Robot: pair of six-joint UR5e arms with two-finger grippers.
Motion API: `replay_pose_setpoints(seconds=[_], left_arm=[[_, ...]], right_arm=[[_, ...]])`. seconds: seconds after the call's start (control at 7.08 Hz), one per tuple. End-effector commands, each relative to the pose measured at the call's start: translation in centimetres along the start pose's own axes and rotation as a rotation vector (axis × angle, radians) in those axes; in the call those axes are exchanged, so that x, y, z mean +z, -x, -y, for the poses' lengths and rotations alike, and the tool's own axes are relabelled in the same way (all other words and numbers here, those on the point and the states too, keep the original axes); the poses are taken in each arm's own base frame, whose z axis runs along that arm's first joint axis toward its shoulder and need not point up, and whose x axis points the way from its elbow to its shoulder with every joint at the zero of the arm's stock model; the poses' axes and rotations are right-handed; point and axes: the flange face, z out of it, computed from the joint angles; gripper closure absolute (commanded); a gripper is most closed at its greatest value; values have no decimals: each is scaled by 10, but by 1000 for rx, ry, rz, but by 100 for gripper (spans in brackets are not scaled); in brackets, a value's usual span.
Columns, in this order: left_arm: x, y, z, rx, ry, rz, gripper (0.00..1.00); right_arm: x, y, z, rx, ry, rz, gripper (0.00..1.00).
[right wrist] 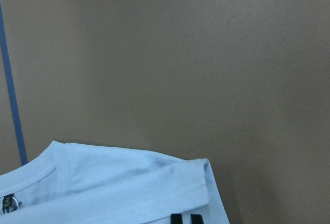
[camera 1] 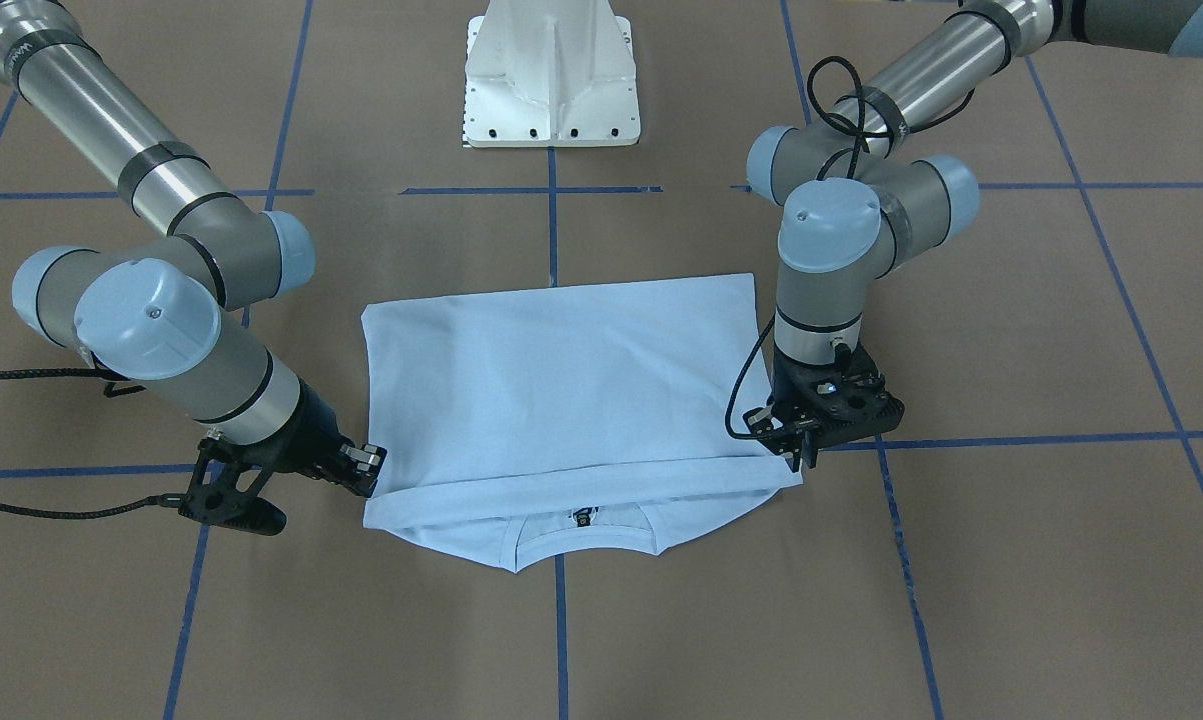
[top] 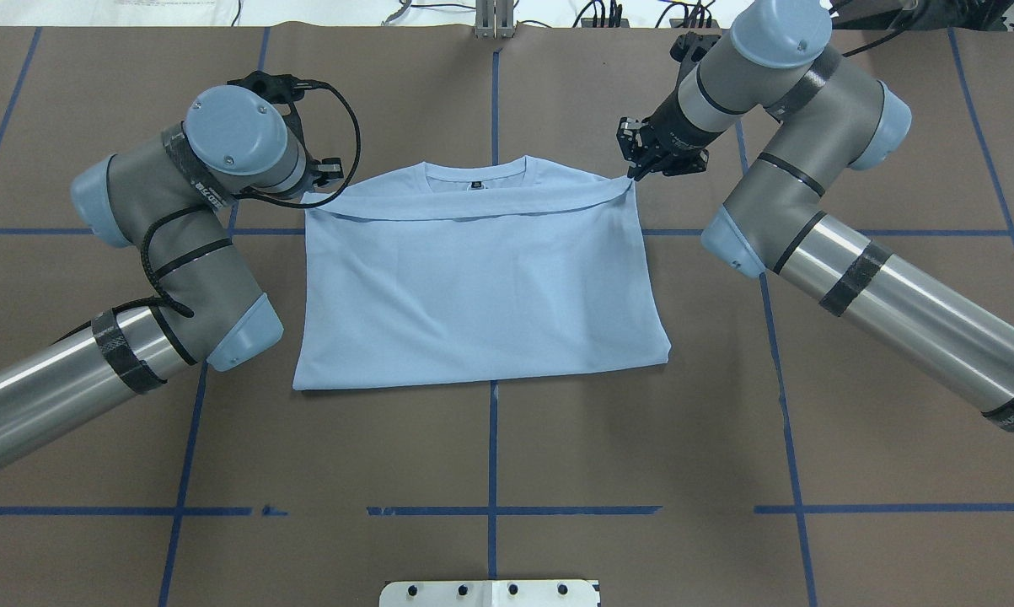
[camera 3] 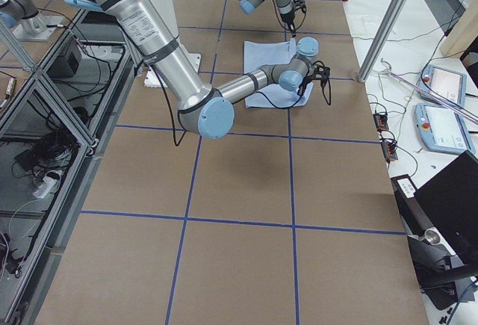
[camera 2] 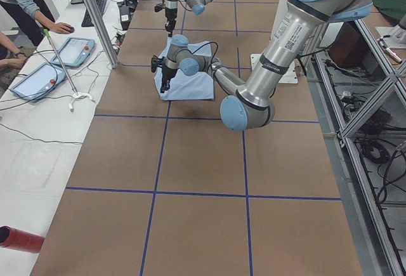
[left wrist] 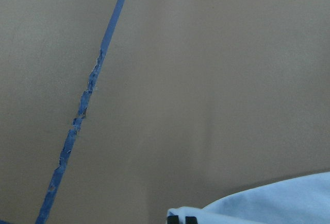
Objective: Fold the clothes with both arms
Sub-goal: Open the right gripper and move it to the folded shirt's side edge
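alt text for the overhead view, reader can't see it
A light blue T-shirt lies folded in half on the brown table, the top layer's edge stopping just short of the collar. The left gripper and right gripper each hover over one far corner of that edge.

1. The T-shirt (top: 481, 287) is coloured plain light blue; its neck label (top: 475, 184) is dark.
2. The table (top: 641, 438) is covered in brown and gridded with blue tape lines (top: 515, 510).
3. The left arm (top: 178, 228) and right arm (top: 810, 211) are finished silver-grey, capped light blue, banded black.
4. The pedestal base (camera 1: 551, 80) is seen in white.
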Motion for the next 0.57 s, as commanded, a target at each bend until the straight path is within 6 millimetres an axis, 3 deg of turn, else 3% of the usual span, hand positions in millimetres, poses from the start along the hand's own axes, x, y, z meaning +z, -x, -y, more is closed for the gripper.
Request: replay_pose_setpoints(seconds=[0.0, 0.14, 0.42], left_arm=[[-1, -1, 0, 1, -3, -5, 0], [-3, -1, 1, 0, -4, -10, 0], [-6, -2, 1, -4, -6, -14, 0]], right_arm=[[3, -4, -2, -7, 0, -2, 0], [4, -2, -16, -43, -3, 61, 0], [3, -31, -81, -96, 15, 129, 0]])
